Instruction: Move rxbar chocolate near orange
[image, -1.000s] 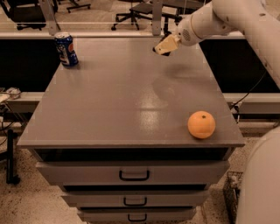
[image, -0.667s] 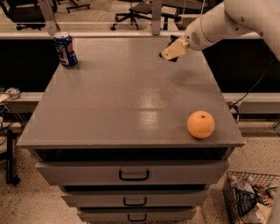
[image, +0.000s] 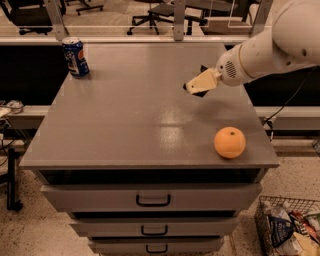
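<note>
My gripper hangs over the right middle of the grey cabinet top, reaching in from the right on a white arm. Its pale fingers are closed on the rxbar chocolate, a black wrapper of which only dark edges show around the fingers. The bar is held a hand's width above the surface. The orange sits near the front right corner, in front of the gripper and a little to its right, apart from it.
A blue soda can stands at the back left corner. Drawers with handles run down the front of the cabinet. A wire basket with packets stands on the floor at the lower right. Office chairs stand behind a rail at the back.
The gripper has moved from the back right edge of the top towards the front and lower, closer to the orange. The orange and the can have not moved.
</note>
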